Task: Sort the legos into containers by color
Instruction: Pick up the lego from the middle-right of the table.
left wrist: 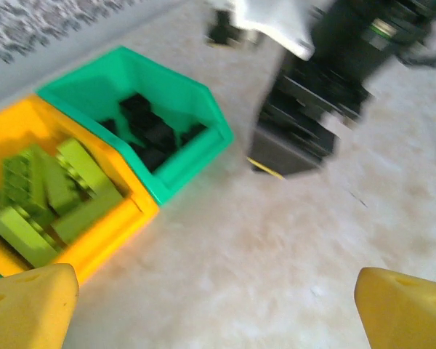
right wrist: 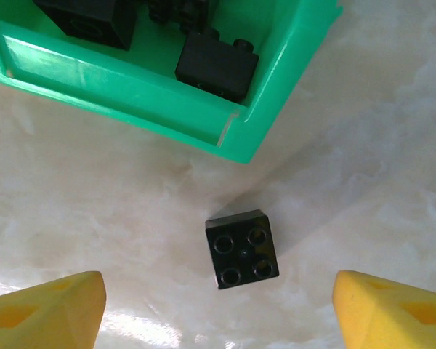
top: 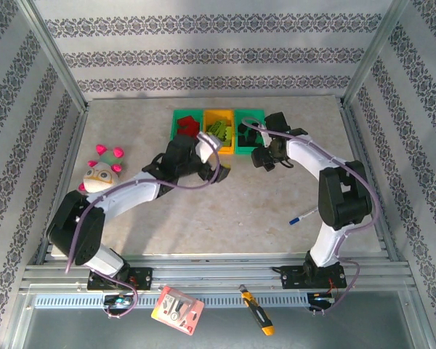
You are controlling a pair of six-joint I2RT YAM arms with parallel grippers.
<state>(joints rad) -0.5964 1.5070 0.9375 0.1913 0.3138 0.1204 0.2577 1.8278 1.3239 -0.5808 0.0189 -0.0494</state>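
From above, the far-centre containers hold sorted legos. Left wrist: left gripper spread, empty. Right wrist: right gripper gapes over one black brick beside the green bin (seemingly the last).

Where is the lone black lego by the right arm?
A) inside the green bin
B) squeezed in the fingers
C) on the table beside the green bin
C: the black lego lies on the table just outside the green bin, clear of the fingers.
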